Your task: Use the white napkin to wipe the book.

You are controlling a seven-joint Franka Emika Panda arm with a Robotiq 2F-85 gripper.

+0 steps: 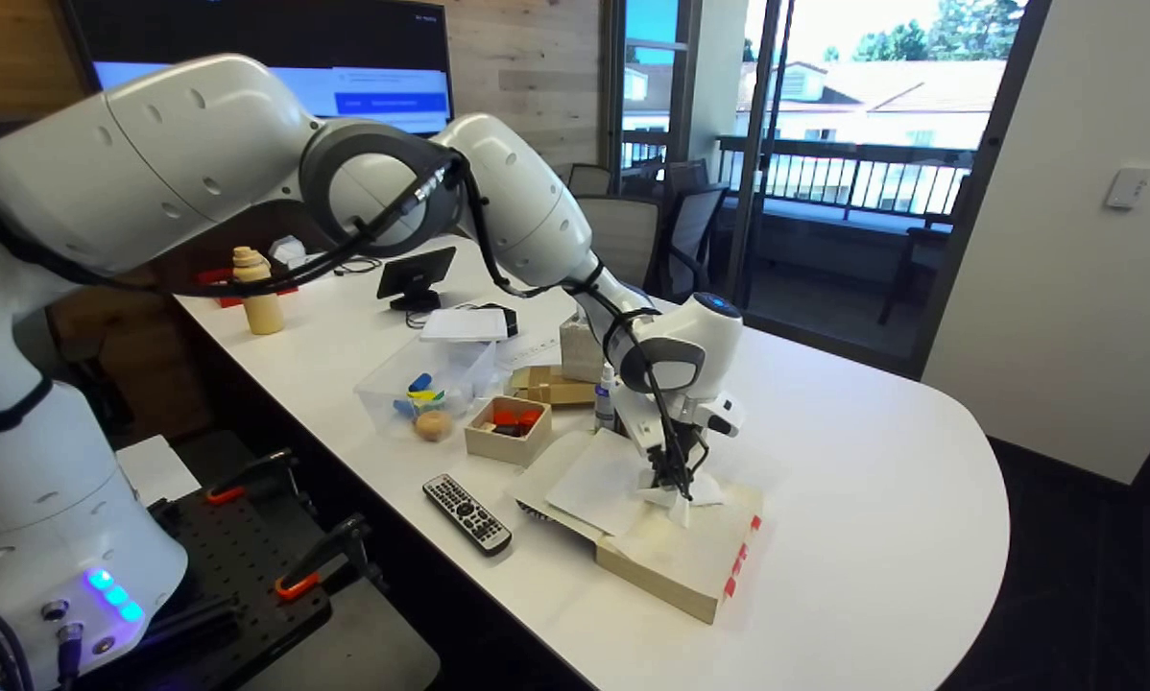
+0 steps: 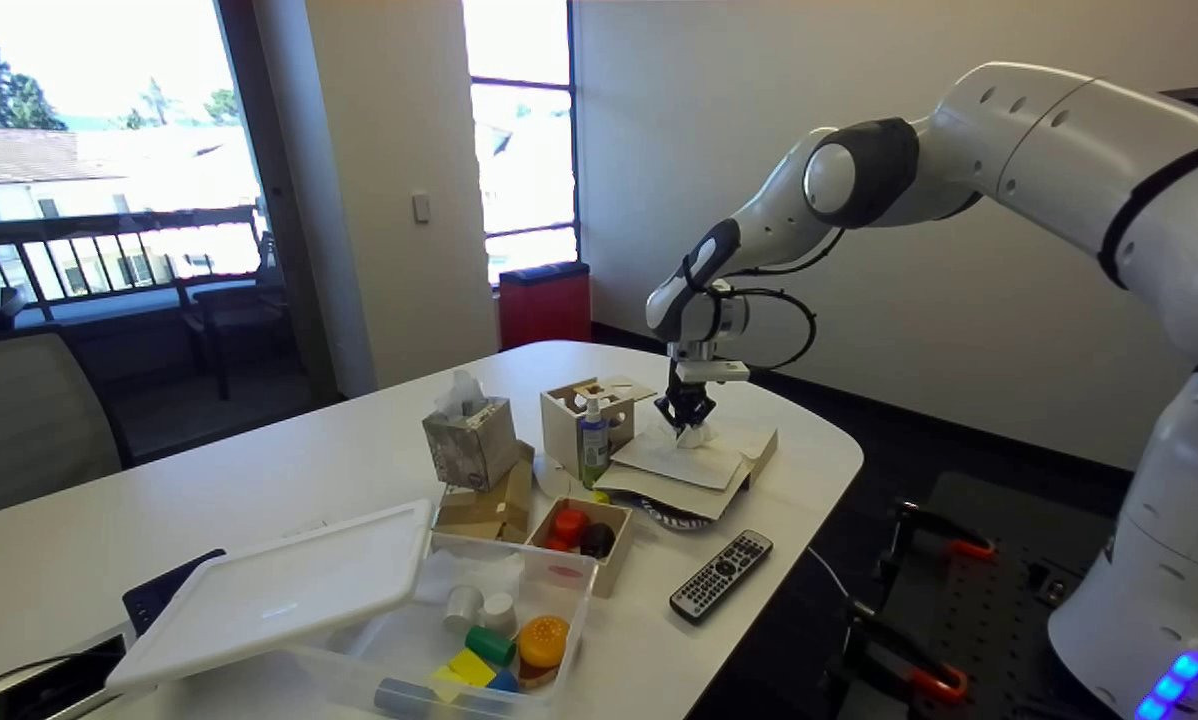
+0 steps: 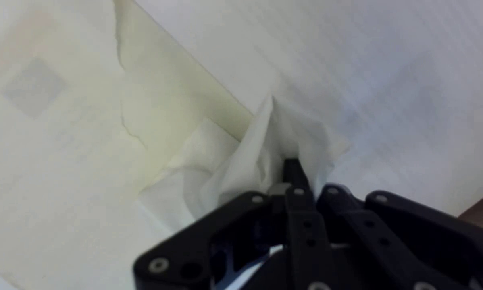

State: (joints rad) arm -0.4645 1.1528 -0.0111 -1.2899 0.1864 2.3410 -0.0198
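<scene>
The pincer is pressed together on the white napkin, whose crumpled folds trail partly onto the book and partly onto a white sheet — a sheet that hides some of the book's cream surface. The book lies on the tabletop, rather hemmed in: an upright spray bottle and a pale wooden box with round holes stand close by, and a small wooden box of red pieces sits just off its corner, whether touching or not is hard to tell. A remote lies near, clear of the book. Farther out come a tissue box and a brown cardboard box, then a clear bin of toy pieces, with a white lid tilted at one end. Well apart, in an exterior view, stand a small black screen and a tan bottle — and beyond the tabletop, chairs.
</scene>
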